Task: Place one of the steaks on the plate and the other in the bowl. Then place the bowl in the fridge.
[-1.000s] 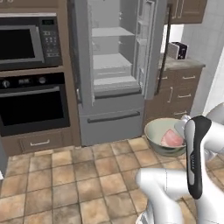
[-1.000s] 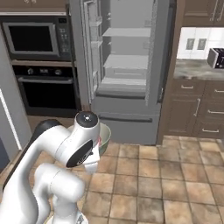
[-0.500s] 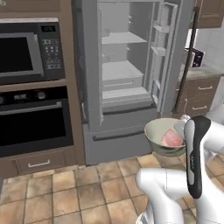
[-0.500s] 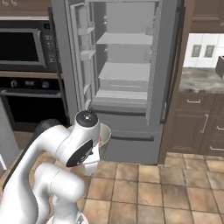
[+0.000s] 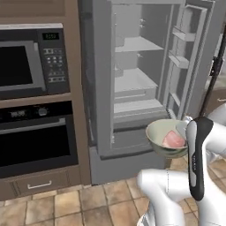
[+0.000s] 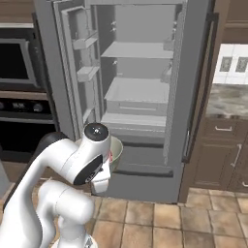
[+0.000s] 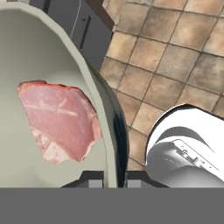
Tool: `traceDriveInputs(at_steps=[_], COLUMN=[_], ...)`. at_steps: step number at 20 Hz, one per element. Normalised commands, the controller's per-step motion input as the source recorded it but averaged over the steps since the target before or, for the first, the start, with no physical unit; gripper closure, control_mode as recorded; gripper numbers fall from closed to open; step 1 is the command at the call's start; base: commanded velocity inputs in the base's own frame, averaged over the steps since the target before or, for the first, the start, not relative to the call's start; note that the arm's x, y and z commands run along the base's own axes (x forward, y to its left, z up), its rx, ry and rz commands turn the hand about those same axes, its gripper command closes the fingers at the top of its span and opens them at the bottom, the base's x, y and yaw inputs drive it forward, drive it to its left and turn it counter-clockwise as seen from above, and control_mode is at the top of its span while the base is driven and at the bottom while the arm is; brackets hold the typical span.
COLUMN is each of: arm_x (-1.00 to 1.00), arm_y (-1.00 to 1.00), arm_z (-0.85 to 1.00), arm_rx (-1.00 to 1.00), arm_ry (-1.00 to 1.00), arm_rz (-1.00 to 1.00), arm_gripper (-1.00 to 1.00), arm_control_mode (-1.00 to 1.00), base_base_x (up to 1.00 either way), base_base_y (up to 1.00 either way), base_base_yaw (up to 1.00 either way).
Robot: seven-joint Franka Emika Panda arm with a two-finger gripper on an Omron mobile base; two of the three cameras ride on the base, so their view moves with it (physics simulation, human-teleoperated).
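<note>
The fridge (image 5: 132, 84) stands with both doors swung wide, pale shelves bare. In front of its lower shelves and above its drawer front, the bowl (image 5: 165, 139) hangs in the air, carried by its rim. One steak (image 7: 59, 120) lies flat inside it. The pincer (image 7: 114, 178) is clamped on the bowl's wall, one tip inside and one outside. My worry is that such an edge grip may let the bowl tilt, or its rim may clip a fridge door on the way in.
</note>
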Motion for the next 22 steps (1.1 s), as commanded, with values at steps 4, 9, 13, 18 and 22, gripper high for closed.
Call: traceDriveInputs(at_steps=[4, 9, 13, 18, 22], arm_x=[0.00, 0.00, 0.00, 0.00, 0.00], arm_y=[0.00, 0.00, 0.00, 0.00, 0.00], arm_z=[0.00, 0.00, 0.00, 0.00, 0.00], arm_rx=[0.00, 0.00, 0.00, 0.00, 0.00], arm_ry=[0.00, 0.00, 0.00, 0.00, 0.00], arm_rz=[0.00, 0.00, 0.00, 0.00, 0.00], arm_gripper=[1.00, 1.00, 1.00, 1.00, 1.00], arm_control_mode=[1.00, 1.00, 1.00, 1.00, 1.00], base_base_x=[0.73, 0.46, 0.31, 0.71, 0.96], base_base_y=[-0.21, -0.15, -0.23, -0.05, -0.04], base_base_yaw=[0.01, 0.00, 0.00, 0.00, 0.05])
